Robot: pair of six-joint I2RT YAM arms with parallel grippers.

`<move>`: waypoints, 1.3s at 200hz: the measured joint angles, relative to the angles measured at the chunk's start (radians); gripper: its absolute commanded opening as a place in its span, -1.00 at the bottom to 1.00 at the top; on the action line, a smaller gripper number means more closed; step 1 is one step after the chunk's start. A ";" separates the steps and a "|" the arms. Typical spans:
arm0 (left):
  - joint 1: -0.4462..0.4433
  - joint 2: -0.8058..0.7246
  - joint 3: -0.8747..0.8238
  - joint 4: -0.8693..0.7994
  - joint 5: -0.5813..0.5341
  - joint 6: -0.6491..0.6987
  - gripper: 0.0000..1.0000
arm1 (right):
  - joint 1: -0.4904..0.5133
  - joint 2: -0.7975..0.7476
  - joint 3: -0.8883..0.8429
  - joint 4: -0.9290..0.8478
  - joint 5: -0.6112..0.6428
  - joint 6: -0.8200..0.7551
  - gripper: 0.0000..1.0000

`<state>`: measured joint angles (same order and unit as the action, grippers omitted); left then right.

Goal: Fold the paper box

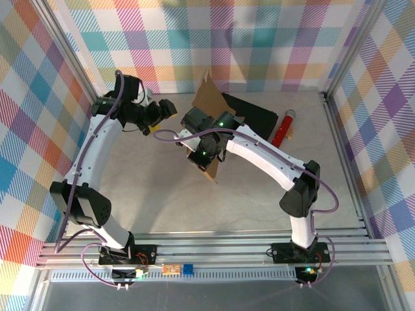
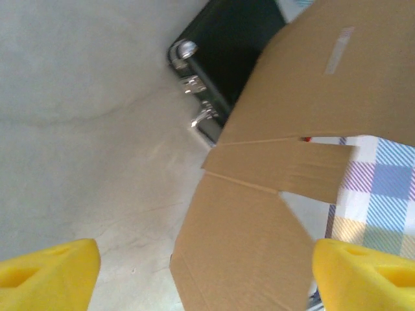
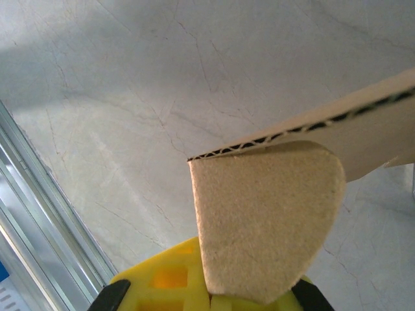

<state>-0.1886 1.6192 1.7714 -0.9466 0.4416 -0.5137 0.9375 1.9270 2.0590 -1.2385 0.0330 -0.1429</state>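
From above, you see the paper box standing on edge mid-table, just beside the black case, with your right gripper at its near end. The right wrist view gives you that grip up close (a rounded tab pinched tight in the yellow fingers, with a corrugated edge above it). Your left gripper is spread wide and holds nothing. It faces the box's creased flaps and the case's latches. Bare tabletop lies open left of the case and in front of both arms.
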 measured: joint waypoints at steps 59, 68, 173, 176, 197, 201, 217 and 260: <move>-0.094 0.199 0.257 0.055 0.060 0.105 0.59 | 0.003 -0.001 -0.005 0.005 0.000 0.000 -1.00; -0.106 0.246 0.296 0.054 0.054 0.120 0.58 | 0.004 -0.003 -0.009 0.007 0.000 0.000 -1.00; -0.196 0.531 0.605 -0.029 -0.144 0.275 -1.00 | 0.005 -0.067 -0.080 0.037 0.043 0.077 0.07; -0.196 0.529 0.601 -0.029 -0.149 0.277 -1.00 | 0.005 -0.074 -0.085 0.046 0.047 0.079 0.15; -0.195 0.481 0.533 -0.019 -0.175 0.310 -1.00 | -0.005 -0.189 -0.152 0.135 0.080 0.160 0.49; -0.195 0.465 0.512 -0.013 -0.174 0.315 -1.00 | -0.008 -0.225 -0.171 0.161 0.087 0.185 0.54; -0.183 0.374 0.397 0.034 -0.142 0.333 -1.00 | -0.043 -0.376 -0.241 0.264 0.110 0.290 0.60; -0.161 0.126 0.103 0.243 -0.008 0.347 -1.00 | -0.342 -0.694 -0.409 0.535 0.113 0.797 0.43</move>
<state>-0.3496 1.7447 1.8748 -0.7036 0.4339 -0.1665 0.5957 1.2331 1.6501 -0.7033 0.1459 0.6544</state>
